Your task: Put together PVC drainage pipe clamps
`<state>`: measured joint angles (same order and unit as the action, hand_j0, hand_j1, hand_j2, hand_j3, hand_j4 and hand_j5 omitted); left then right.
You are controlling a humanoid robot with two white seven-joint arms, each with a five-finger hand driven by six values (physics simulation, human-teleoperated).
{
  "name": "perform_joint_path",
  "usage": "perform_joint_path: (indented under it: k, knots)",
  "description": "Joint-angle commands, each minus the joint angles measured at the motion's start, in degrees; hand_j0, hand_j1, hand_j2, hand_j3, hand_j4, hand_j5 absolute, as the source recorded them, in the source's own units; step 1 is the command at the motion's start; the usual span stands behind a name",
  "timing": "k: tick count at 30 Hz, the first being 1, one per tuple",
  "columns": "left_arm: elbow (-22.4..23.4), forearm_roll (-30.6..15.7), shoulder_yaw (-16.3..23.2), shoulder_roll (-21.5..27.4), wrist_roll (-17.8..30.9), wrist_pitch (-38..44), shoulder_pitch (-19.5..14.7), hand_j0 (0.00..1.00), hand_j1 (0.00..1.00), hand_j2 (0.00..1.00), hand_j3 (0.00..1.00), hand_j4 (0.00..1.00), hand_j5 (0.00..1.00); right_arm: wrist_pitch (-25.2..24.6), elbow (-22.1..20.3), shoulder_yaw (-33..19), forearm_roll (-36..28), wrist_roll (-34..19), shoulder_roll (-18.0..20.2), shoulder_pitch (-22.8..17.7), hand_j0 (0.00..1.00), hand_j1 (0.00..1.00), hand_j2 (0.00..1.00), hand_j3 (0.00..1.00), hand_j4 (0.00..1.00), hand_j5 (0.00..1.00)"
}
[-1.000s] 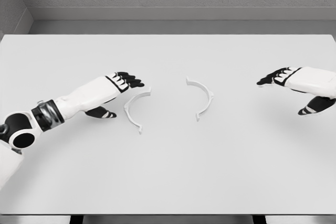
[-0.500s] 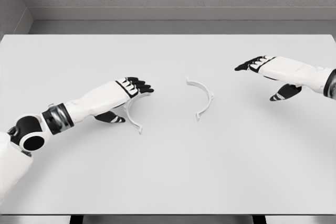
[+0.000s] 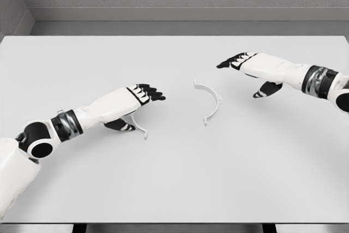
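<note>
Two clamp halves lying on the counter (image 3: 174, 178). Left robot hand (image 3: 143, 95) over the left clamp half (image 3: 140, 130), fingers apart, gripping nothing. Right robot hand (image 3: 248, 64) spread, empty, beyond the right clamp half (image 3: 211, 102).

Both arms have closed in on the clamp halves (image 3: 209, 101): the left hand (image 3: 143, 94) has slid over the left clamp half (image 3: 139, 128), hiding most of it, while the right hand (image 3: 248, 65) has advanced from the table's edge.
</note>
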<state>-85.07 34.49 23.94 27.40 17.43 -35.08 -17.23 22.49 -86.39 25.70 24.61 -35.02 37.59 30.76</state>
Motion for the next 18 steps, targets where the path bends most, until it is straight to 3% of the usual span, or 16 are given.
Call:
perform_joint_path:
  k: [1,18]
  knots:
    - [0.17,-0.39,0.23,-0.59,-0.03,0.08,0.00,1.00,1.00,1.00,1.00,1.00,1.00,-0.16,1.40,0.67,1.41,0.02,-2.17,0.17,1.00,1.00,1.00,1.00,1.00,1.00]
    - [2.54,0.84,0.76,-4.64,-0.03,0.08,-1.41,1.00,1.00,1.00,1.00,1.00,1.00,-0.16,7.64,1.37,3.17,0.02,-8.06,1.76,1.00,1.00,1.00,1.00,1.00,1.00]
